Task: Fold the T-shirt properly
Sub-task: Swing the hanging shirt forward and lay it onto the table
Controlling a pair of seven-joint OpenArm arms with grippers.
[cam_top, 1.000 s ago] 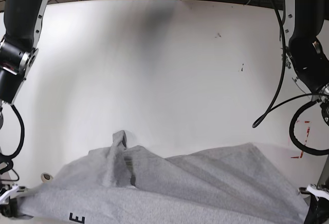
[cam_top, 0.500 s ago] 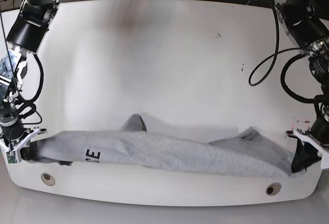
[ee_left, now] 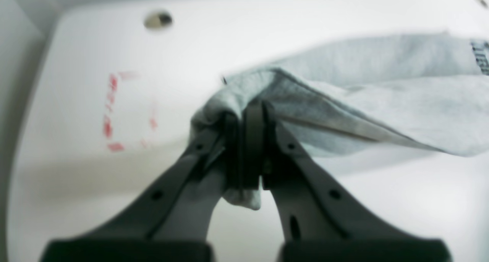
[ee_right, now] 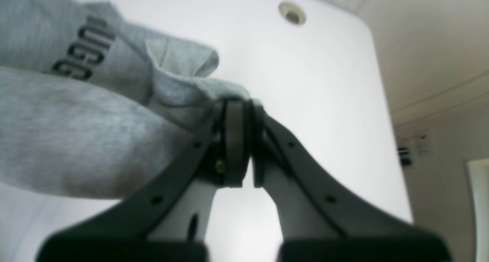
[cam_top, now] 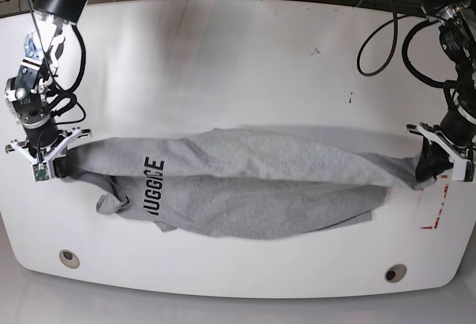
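Observation:
The heather-grey T-shirt is stretched sideways across the white table, sagging in long folds. Its black lettering shows near the left end. My right gripper, on the left of the base view, is shut on a bunched edge of the T-shirt; the right wrist view shows its jaws closed on the cloth. My left gripper, on the right of the base view, is shut on the opposite end. In the left wrist view the cloth wraps over its jaws.
Red tape marks lie on the table just below my left gripper. Two round holes sit near the table's front edge. Cables hang by the arm at the back right.
Both grippers have carried the T-shirt away from the front edge toward the table's middle. The cloth now spreads wider, with more of the lettering showing.

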